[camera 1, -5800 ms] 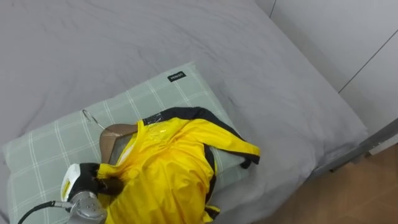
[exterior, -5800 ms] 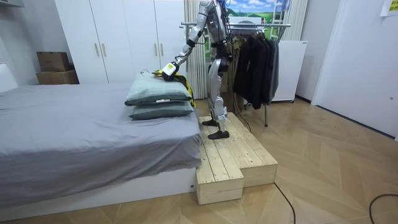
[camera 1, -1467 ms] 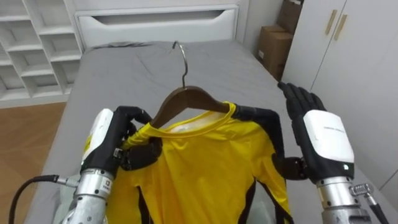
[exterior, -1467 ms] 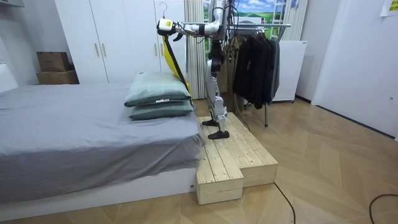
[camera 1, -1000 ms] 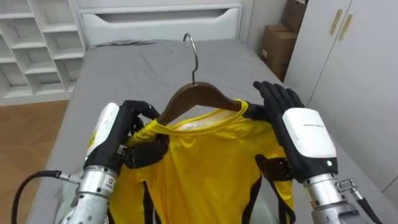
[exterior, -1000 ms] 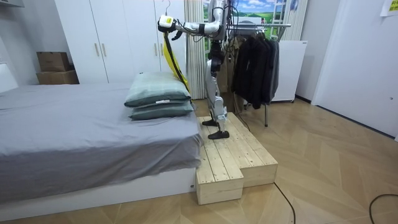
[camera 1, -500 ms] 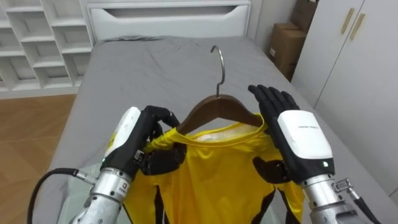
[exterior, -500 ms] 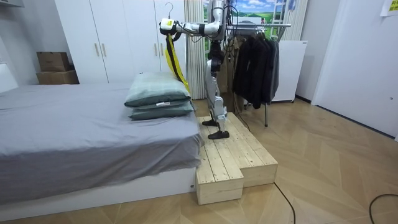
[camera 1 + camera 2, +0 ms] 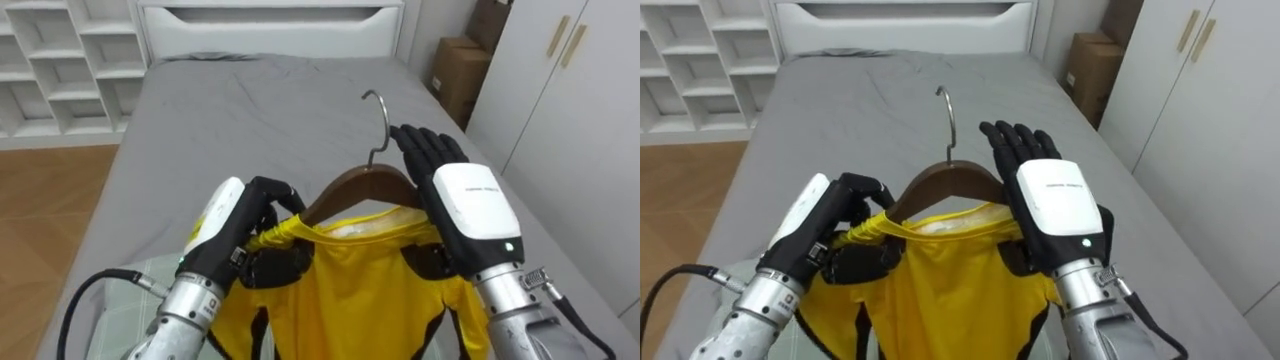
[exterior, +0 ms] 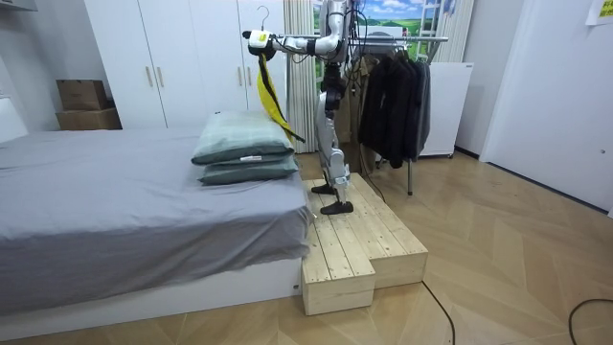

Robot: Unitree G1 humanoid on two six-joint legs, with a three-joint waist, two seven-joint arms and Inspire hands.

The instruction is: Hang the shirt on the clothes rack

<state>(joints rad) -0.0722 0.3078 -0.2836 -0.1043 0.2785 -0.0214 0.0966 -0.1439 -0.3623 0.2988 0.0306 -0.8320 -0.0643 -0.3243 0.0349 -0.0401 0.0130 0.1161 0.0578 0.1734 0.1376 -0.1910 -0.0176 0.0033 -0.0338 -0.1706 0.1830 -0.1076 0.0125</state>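
Both ends of the hanger (image 9: 355, 188) are being held: left robot hand (image 9: 235, 225) clenching shirt (image 9: 350, 290) over one, right robot hand (image 9: 465, 215) pressing straight-fingered on the other, hook (image 9: 378, 120) rising between.

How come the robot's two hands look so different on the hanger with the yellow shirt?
The left robot hand has its fingers curled round the bunched shoulder of the yellow shirt. The right robot hand has its fingers straight, laid against the wooden hanger. The left robot hand sits at the hanger's left end. The right robot hand is on its right side and reaches higher. Both have white backs and black fingers.
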